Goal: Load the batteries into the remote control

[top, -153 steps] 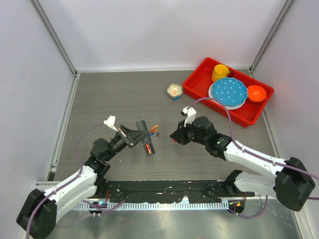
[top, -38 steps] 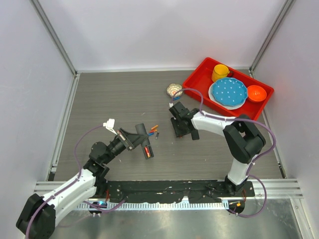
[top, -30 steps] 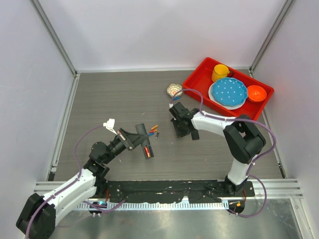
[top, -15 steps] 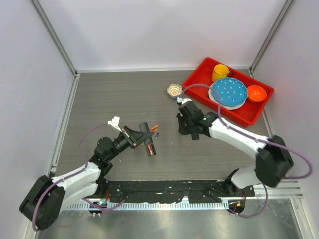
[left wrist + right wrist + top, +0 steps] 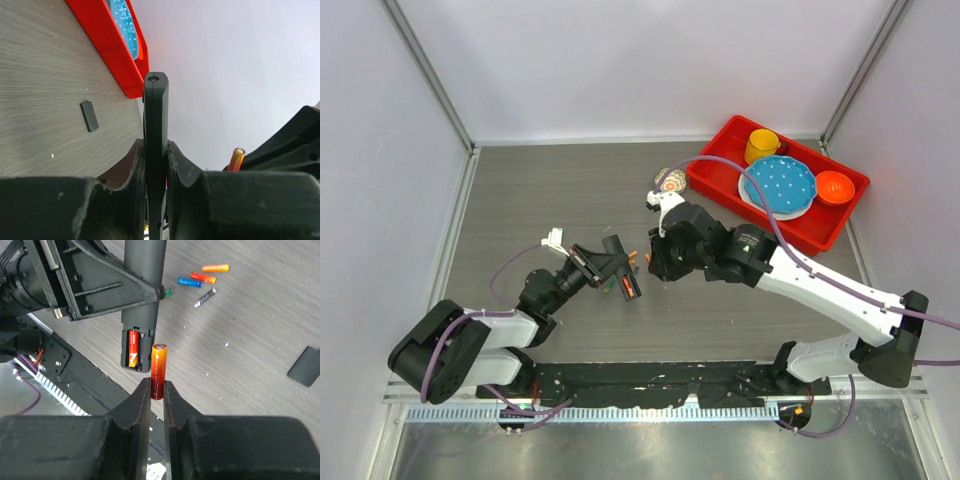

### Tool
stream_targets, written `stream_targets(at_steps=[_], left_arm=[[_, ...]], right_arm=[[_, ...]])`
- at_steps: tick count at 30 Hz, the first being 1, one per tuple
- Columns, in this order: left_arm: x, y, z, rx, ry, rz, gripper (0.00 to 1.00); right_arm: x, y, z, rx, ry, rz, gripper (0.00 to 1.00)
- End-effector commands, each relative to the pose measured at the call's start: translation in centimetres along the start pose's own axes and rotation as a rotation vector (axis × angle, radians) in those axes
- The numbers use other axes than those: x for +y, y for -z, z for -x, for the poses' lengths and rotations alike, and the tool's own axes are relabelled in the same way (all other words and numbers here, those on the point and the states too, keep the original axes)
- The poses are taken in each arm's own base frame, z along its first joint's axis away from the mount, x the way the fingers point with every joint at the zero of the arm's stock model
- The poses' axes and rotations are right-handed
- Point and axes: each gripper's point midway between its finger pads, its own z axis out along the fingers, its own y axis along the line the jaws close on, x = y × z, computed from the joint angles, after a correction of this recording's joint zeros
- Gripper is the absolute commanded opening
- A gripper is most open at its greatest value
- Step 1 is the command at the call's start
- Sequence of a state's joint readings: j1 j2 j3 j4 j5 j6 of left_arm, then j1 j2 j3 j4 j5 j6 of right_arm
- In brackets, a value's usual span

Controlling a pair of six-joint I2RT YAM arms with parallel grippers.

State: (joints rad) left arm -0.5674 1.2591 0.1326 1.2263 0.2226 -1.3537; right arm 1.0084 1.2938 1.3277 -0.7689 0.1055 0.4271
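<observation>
My left gripper (image 5: 610,264) is shut on the slim black remote control (image 5: 623,274) and holds it above the table. In the left wrist view the remote (image 5: 155,115) stands edge-on between the fingers. The right wrist view shows its open recess (image 5: 136,351) with one red battery (image 5: 133,348) in it. My right gripper (image 5: 157,388) is shut on a red-orange battery (image 5: 159,369), still a little above and to the right of the remote. Orange (image 5: 215,268), red (image 5: 204,276), blue (image 5: 190,281) and grey (image 5: 206,297) batteries lie loose on the table beyond the remote.
A small flat black cover (image 5: 306,366) lies on the table and also shows in the left wrist view (image 5: 90,116). A red tray (image 5: 715,185) at the back right holds a yellow cup (image 5: 761,146), a blue plate (image 5: 780,183) and an orange bowl (image 5: 834,186).
My right arm has swung left and brought the red-orange battery closer to the remote. My left arm has shifted the remote slightly right, towards the right gripper.
</observation>
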Motion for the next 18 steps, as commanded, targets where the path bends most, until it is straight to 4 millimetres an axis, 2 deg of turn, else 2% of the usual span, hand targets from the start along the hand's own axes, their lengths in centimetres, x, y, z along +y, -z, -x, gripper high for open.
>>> stream_targets(at_steps=[1, 9, 14, 18], left_arm=[[-5.7, -0.5, 1.9, -0.093, -0.029, -0.230, 0.00], [-5.6, -0.7, 2.1, -0.116, -0.038, -0.226, 0.00], [-5.7, -0.6, 2.0, -0.114, -0.038, -0.230, 0.00], [-5.9, -0.5, 1.8, -0.108, -0.038, -0.235, 0.00]], right_arm=[[1.4, 0.4, -1.4, 0.104, -0.067, 0.047, 0.01], [3.6, -0.7, -3.8, 0.218, -0.086, 0.122, 0.01], [3.9, -1.9, -5.3, 0.281, -0.083, 0.127, 0.01], [3.8, -2.5, -5.7, 0.303, -0.077, 0.119, 0.01]])
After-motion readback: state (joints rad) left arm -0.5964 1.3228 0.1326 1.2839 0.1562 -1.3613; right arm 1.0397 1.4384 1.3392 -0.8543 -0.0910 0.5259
